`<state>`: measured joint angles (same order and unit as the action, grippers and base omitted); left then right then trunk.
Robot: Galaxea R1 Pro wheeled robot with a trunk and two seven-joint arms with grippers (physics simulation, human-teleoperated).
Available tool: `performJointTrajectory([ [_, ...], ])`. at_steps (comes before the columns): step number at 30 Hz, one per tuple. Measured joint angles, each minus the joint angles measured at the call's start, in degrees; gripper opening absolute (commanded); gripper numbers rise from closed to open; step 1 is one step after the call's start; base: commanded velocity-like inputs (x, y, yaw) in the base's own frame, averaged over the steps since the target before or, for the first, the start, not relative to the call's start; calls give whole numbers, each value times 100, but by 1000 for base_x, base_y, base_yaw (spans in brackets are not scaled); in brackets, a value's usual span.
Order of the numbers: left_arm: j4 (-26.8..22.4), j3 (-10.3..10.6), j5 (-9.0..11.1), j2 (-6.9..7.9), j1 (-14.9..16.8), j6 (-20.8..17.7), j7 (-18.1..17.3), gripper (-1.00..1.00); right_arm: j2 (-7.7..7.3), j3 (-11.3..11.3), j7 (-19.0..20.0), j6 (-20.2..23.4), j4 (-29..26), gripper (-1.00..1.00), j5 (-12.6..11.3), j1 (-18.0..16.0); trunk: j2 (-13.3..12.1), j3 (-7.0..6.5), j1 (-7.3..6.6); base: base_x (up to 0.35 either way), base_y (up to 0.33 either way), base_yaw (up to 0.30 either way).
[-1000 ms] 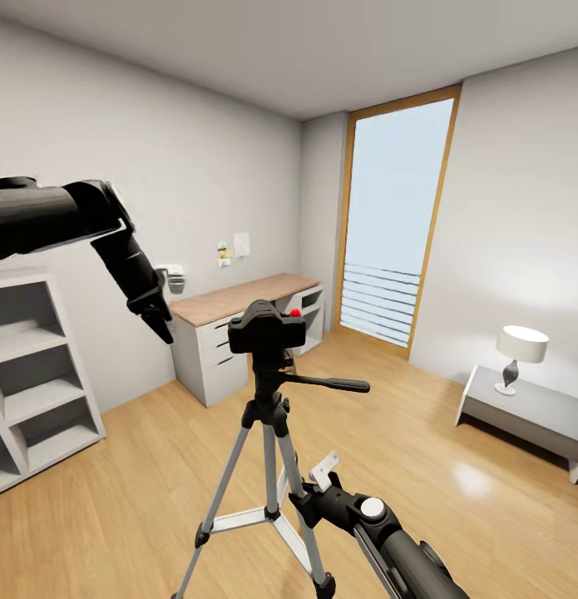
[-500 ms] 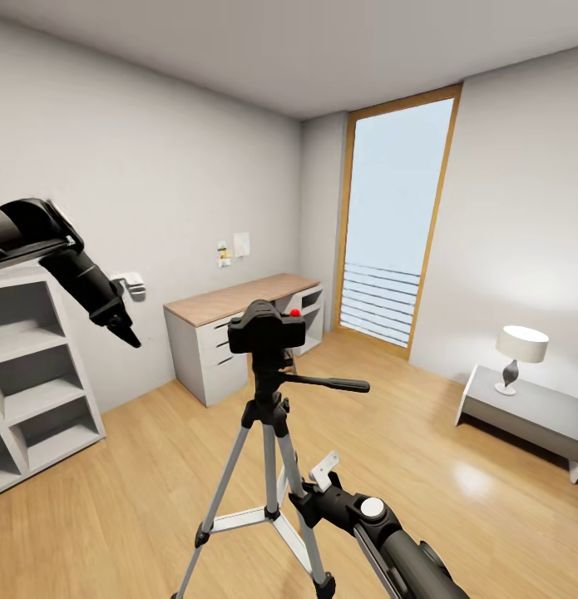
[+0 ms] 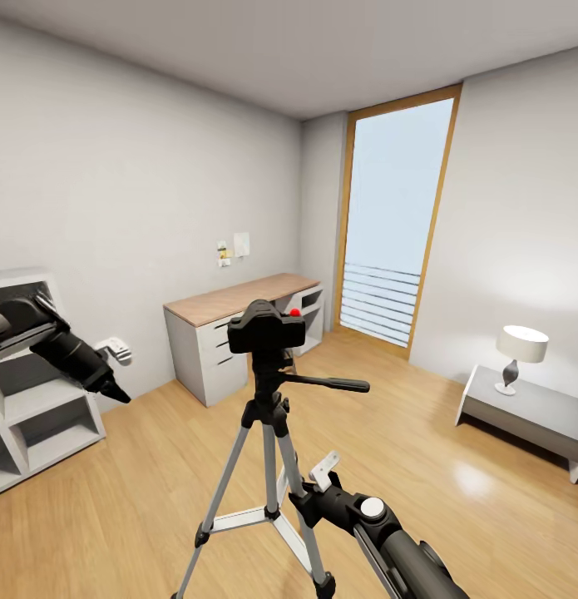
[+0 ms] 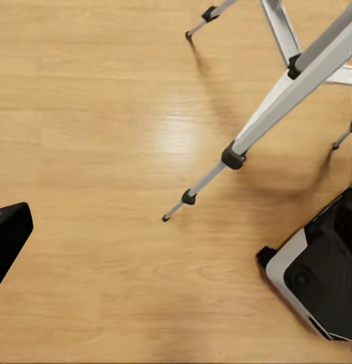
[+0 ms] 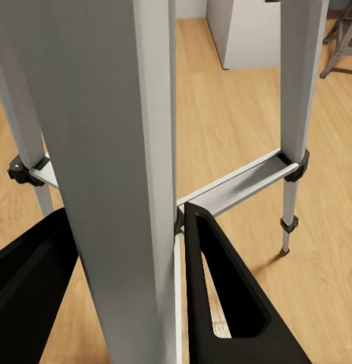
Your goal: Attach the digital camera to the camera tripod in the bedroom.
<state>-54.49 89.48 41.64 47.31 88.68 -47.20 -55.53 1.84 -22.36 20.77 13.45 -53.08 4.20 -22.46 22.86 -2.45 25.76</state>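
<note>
Between the two black fingers of the right gripper (image 5: 123, 296), a silver metal leg of the tall camera tripod (image 5: 138, 152) is seen, the jaws spread either side of it; whether it is gripped cannot be told. Up top, the small black boxy digital camera (image 3: 266, 327) with its round red button is seated on the tripod's black head. Off by the white cube shelves (image 3: 31, 399), the left gripper (image 3: 114, 384) is held low over the light wood plank floor (image 3: 155, 466); its opening cannot be told.
</note>
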Motion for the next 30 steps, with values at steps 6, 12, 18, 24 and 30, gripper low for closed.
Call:
performJointTrajectory([
  [6, 255, -2623, -107, 87, -1919, 408, 343, 100, -1, -2, -49, -15, 8, 100, 63, 4, 0, 0, 0, 0, 0, 0],
  [12, 304, -3669, -390, 84, -2612, 556, 539, 100, -1, 4, -66, -8, 8, 100, 59, 5, 0, 0, 0, 0, 0, 0],
  [18, 320, -3987, -471, 53, -2896, 583, 855, 100, -1, 5, -74, -10, 8, 100, 58, 5, 0, 0, 0, 0, 0, 0],
  [24, 325, -4099, -467, 32, -3206, 590, 1211, 100, -1, 6, -75, -7, 2, 100, 57, 5, 0, 0, 0, 0, 0, 0],
  [30, 586, -4537, -437, -76, -3740, 775, 1540, 100, -13, 4, -62, -18, -38, 100, 57, 7, 0, 0, 0, 0, 0, 0],
])
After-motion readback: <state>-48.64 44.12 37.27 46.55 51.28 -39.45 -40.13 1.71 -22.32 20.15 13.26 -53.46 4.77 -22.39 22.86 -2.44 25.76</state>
